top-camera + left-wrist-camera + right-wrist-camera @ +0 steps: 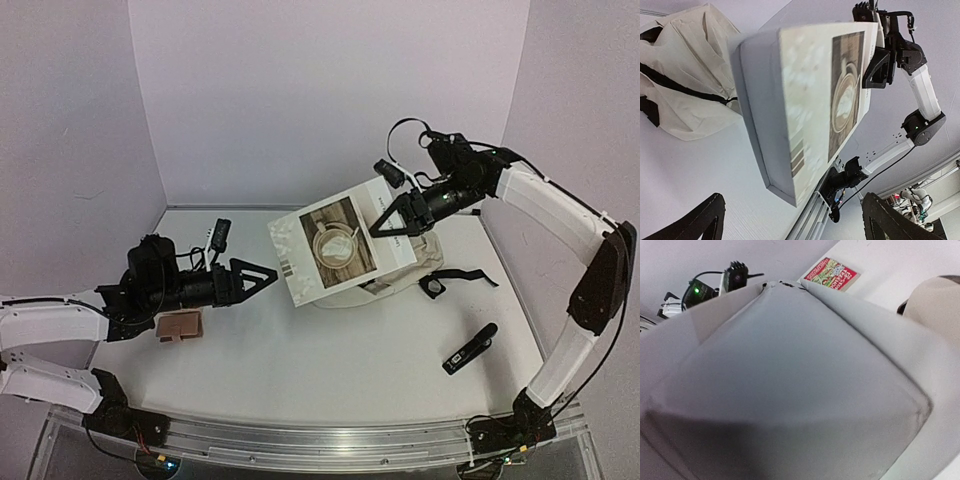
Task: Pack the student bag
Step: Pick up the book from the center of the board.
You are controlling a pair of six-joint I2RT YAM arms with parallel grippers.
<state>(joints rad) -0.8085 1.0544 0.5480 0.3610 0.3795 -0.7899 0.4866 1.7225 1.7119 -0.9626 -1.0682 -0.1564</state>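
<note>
Top external view, student bag [425,258]: lies crumpled on the white table [330,390] just right of frame centre, largely covered from above by a book. Shows only a cream edge there, plus a black strap [468,274] trailing to the right. Fills the upper left of the left wrist view [685,85]: cream fabric, with a black zipper line running across it.

Book [335,250], coffee-cup photo on the cover: hangs tilted over the bag, sloping down toward the lower left. Cannot tell whether it touches the fabric beneath.

Right gripper [385,225]: reaches in from the upper right and clamps the book's right edge, jaws closed on it. Appears at the top of the left wrist view with a black finger [875,70] pressed on the cover.

Left gripper [268,277]: sits left of centre, just beside the book's left edge yet apart from it, jaws spread wide, holding nothing.

Lower left, under the left arm: small brown flat item [180,325]. Lower right: black stick-shaped object [470,350] lying on the table.
</note>
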